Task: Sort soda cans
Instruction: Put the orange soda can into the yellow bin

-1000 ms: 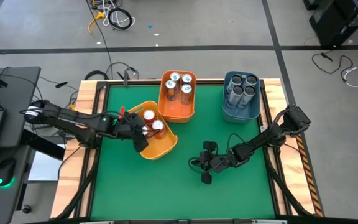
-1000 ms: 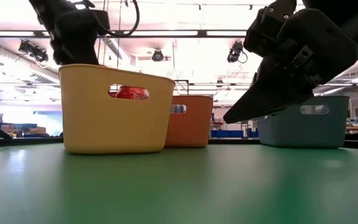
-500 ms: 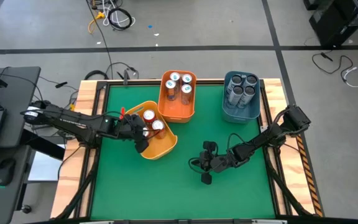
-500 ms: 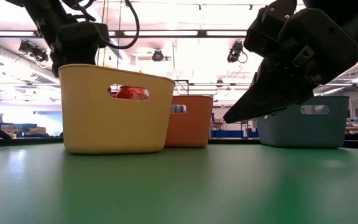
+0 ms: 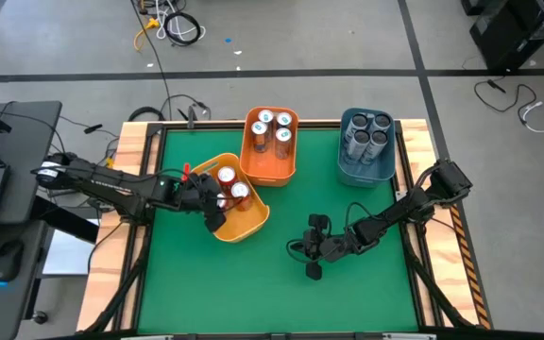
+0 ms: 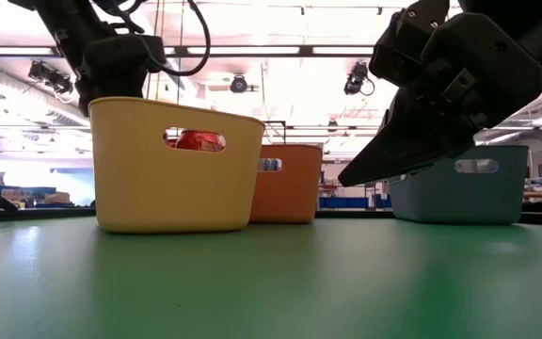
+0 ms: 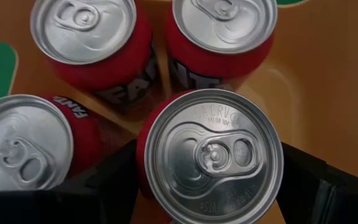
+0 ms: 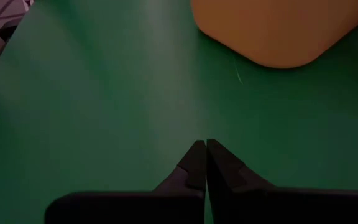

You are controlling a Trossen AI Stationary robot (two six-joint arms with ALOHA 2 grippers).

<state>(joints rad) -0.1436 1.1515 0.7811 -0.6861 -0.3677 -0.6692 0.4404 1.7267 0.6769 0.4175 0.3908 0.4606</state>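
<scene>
Bright ceiling strip lights (image 6: 252, 52) glare at the low view's top, silhouetting the arms; the green surface (image 6: 271, 282) blurs nearest the lens.

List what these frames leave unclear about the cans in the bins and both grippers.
- Yellow bin: in the high view the left gripper covers part of it; only the left wrist view shows four red cans.
- Left gripper's grip: its fingers flank the nearest can, contact unclear.
- Blue bin: can colours too small to tell.
- Low view: bin walls hide nearly all cans.
- Right gripper: shut, empty, over bare table.
</scene>
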